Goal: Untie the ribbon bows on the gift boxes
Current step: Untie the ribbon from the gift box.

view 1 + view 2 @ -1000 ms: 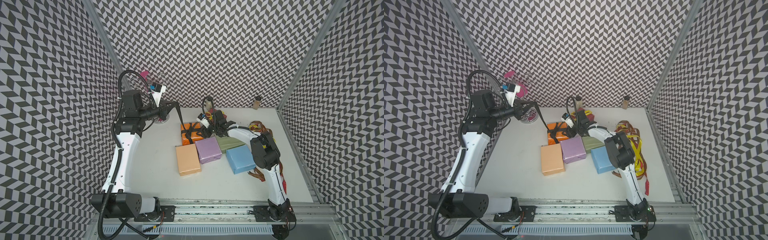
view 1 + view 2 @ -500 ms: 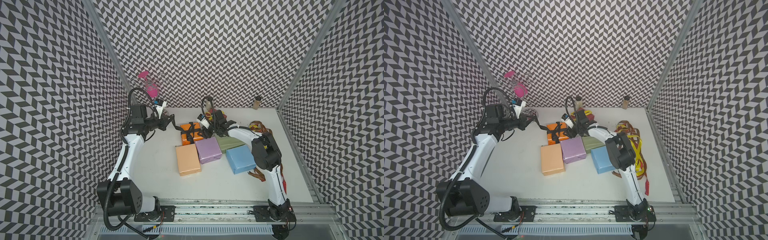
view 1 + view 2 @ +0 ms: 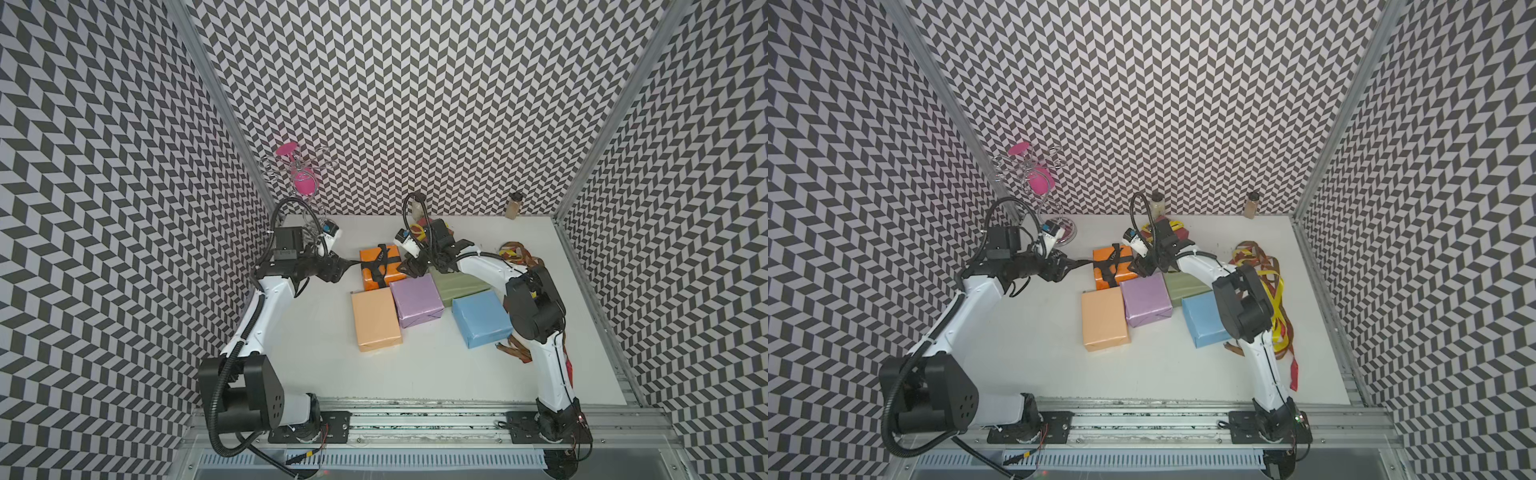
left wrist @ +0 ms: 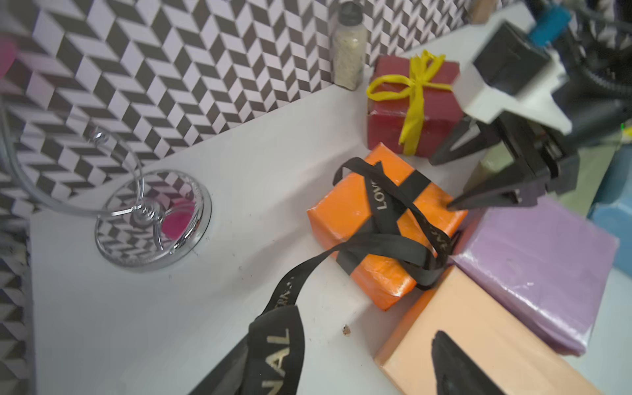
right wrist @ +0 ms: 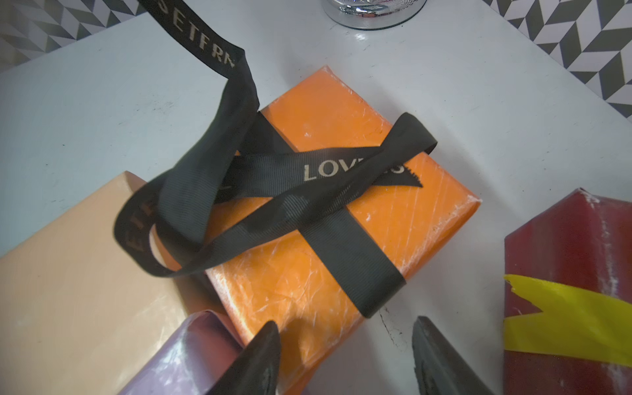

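Currently the left gripper point(image 3: 340, 266) stands released: its fingers point(image 4: 458, 369) are spread wide, and the tail of the black ribbon point(image 4: 284, 290) is draped over one of them rather than pinched. From there the ribbon, which has pale lettering, runs to the orange box point(image 5: 301, 284). On the box it lies in a loose loop and crossing, with one band wrapped around the box.

The orange box sits on the table point(image 3: 316, 332) at the far side of the cluster, just beside the peach box point(image 3: 376, 318) and the lilac box point(image 3: 417, 299).

The right gripper point(image 5: 345, 321) is likewise released — jaws apart over the near corner of the orange box, one fingertip at that box's edge.

The dark red box point(image 4: 390, 116) carries a tied yellow bow point(image 4: 413, 85). The sage green box point(image 3: 457, 284) and the light blue box point(image 3: 480, 318) are bare. Loose ribbons point(image 3: 1266, 282) lie heaped near the table's right edge.
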### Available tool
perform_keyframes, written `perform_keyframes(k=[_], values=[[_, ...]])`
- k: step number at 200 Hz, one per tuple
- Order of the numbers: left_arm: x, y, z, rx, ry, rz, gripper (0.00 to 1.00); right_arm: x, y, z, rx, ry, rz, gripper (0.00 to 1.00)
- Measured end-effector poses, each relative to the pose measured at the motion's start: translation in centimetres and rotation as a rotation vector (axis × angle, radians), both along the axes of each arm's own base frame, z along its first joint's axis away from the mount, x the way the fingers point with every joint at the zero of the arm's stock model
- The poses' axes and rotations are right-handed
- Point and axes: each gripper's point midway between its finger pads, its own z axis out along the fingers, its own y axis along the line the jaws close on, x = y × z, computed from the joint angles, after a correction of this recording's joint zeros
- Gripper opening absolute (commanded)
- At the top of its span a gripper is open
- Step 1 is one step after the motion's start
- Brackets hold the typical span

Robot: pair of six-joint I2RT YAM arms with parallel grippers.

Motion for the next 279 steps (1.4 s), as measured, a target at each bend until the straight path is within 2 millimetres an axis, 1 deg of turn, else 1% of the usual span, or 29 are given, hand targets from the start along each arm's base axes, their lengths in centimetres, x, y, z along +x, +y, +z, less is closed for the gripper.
perform_keyframes(k=[15,27,42,65,87,99,111,130,151,161,184,198,209,224,249,268,279], values=[[-1.2,-2.6,0.0,0.058,-0.045,-0.071,0.89,0.0,0.0,0.2,0.002,-0.002,0.0,0.62],[-1.8,-3.6,0.0,0.081,-0.067,-0.098,0.9,-0.1,0.0,0.4,0.004,-0.004,0.001,0.62],[-1.5,-3.4,0.2,0.101,-0.087,-0.08,0.91,-0.1,0.0,0.6,0.007,-0.006,0.003,0.63],[-0.6,-1.8,1.0,0.117,-0.121,-0.008,0.96,-0.2,0.0,0.6,0.009,-0.001,0.007,0.63],[-0.5,-1.0,2.4,0.114,-0.155,0.016,0.95,-0.3,0.1,0.6,0.011,0.001,0.009,0.63],[-0.7,-1.2,3.0,0.118,-0.172,-0.01,0.91,-0.3,0.1,0.6,0.012,0.002,0.01,0.63],[-1.3,-1.9,3.2,0.118,-0.181,-0.062,0.89,-0.3,0.1,0.7,0.012,0.002,0.011,0.63],[-2.0,-3.3,2.5,0.121,-0.182,-0.142,0.85,-0.4,0.1,0.7,0.011,0.007,0.012,0.63],[-2.9,-4.4,0.6,0.117,-0.153,-0.21,0.82,-0.8,-0.1,0.8,0.008,0.012,0.013,0.63],[-2.8,-4.6,-0.3,0.114,-0.135,-0.229,0.81,-0.9,-0.2,1.1,0.009,0.01,0.013,0.63],[-1.4,-5.0,-2.5,0.106,-0.083,-0.231,0.76,-1.0,-0.3,1.6,0.014,0.004,0.013,0.63],[-0.1,-5.1,-3.9,0.097,-0.042,-0.216,0.71,-1.0,-0.3,1.6,0.014,0.004,0.013,0.63],[1.1,-5.3,-4.8,0.088,-0.011,-0.203,0.7,-1.0,-0.3,1.6,0.013,0.006,0.013,0.63],[2.8,-5.6,-5.3,0.072,0.013,-0.192,0.66,-1.1,-0.3,1.6,0.012,0.008,0.013,0.63],[5.6,-6.4,-5.2,0.056,0.019,-0.175,0.61,-1.1,-0.3,1.5,0.01,0.01,0.012,0.63],[6.8,-6.8,-5.7,0.051,0.035,-0.156,0.55,-1.1,-0.4,1.4,0.008,0.013,0.012,0.63],[7.3,-7.0,-6.3,0.053,0.053,-0.139,0.54,-1.2,-0.4,1.3,0.006,0.016,0.012,0.63]])
